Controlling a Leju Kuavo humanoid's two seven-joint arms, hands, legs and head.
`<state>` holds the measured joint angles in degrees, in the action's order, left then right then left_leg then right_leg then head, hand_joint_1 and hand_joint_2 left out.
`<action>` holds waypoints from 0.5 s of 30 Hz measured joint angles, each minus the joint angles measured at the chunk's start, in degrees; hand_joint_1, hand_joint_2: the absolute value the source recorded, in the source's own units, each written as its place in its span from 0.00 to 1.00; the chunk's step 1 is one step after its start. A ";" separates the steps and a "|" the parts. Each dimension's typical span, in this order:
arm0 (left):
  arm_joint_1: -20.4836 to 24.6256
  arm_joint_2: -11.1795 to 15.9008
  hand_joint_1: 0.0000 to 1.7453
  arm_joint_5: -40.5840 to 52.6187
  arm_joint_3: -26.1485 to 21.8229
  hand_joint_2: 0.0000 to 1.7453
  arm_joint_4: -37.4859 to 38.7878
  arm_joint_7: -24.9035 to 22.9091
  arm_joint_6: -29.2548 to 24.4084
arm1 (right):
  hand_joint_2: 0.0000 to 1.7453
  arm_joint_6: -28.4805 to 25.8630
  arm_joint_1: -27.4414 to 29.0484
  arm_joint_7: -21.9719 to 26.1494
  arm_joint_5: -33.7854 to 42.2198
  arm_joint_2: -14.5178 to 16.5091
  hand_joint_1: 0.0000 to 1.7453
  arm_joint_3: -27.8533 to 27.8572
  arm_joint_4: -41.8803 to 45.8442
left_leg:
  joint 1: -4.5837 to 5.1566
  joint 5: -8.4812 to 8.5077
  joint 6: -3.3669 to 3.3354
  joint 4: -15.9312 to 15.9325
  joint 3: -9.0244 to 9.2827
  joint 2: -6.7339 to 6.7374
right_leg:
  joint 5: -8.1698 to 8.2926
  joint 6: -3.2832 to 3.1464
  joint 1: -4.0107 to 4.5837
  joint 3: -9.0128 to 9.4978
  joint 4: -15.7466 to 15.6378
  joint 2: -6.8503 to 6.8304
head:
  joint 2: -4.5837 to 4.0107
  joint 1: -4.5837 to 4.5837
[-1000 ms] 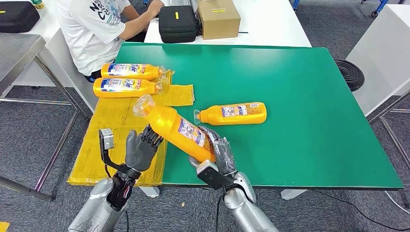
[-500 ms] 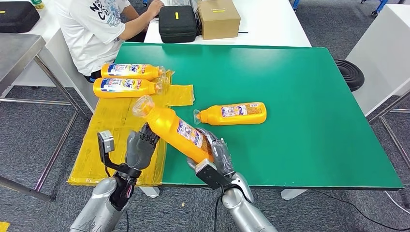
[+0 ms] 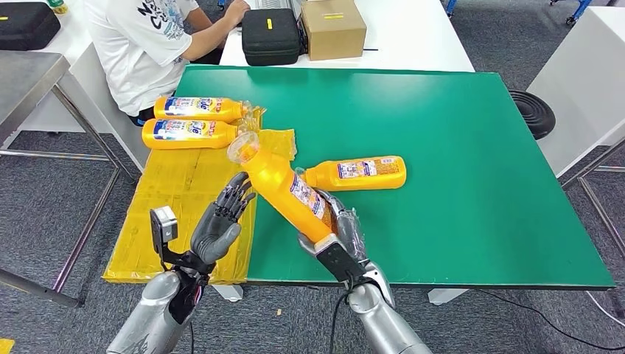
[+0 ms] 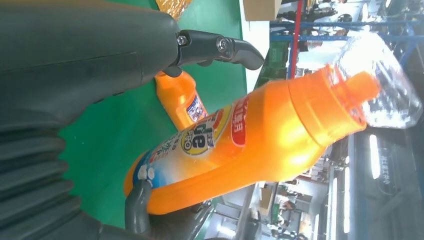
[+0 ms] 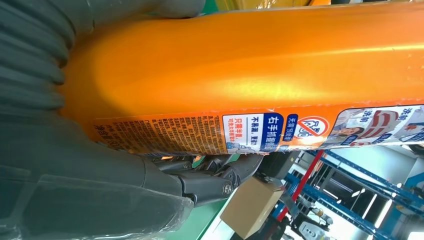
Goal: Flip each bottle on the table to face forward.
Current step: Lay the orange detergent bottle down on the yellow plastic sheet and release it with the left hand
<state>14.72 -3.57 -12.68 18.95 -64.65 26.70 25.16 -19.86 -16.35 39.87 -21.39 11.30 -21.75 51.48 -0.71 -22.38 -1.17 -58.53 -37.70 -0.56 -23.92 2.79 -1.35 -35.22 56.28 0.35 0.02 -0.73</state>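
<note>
- While my right hand (image 3: 340, 234) is gripping the bottle (image 3: 284, 188) by its base, tilted over the table's (image 3: 472, 184) near edge, I am keeping my left hand (image 3: 221, 220) spread wide, holding nothing.
- I am judging a slip likely: one-handed, top-heavy.
- Dropping, it could be striking the lying bottle (image 3: 357, 173).

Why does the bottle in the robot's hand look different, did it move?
Yes. The held bottle swung more upright; its clear cap now reaches the yellow sheet corner near the lying bottle. The right hand grips it.
</note>
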 joint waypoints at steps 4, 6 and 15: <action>0.10 -0.28 0.00 0.85 0.00 1.00 0.01 -0.24 0.23 | 1.00 0.31 0.02 0.00 -0.38 0.01 1.00 0.12 0.08 | 0.00 0.00 0.00 0.00 0.00 0.00 | 0.00 0.00 0.00 0.00 0.00 0.00 | 0.00 -0.01; 0.42 -0.52 0.00 1.26 0.01 1.00 0.15 -0.93 0.50 | 1.00 0.57 0.01 0.00 -0.91 0.05 1.00 0.14 0.08 | 0.00 0.00 0.00 0.00 0.00 0.00 | 0.00 0.00 0.00 -0.01 0.00 0.00 | 0.00 -0.01; 5.15 -2.76 0.00 0.84 0.97 1.00 4.21 -3.03 0.81 | 1.00 1.78 -0.15 0.03 -3.16 1.38 1.00 0.09 0.03 | 0.00 0.01 -0.01 0.00 0.00 0.00 | 0.02 0.01 0.00 0.01 0.00 0.00 | 0.00 0.00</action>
<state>19.87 -6.33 -11.84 19.92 -60.44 23.67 25.97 -18.08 -16.50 39.89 -24.56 12.68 -21.66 51.51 -0.71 -22.37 -1.17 -58.53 -37.70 -0.56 -23.90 2.80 -1.36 -35.21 56.29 0.35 0.02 -0.73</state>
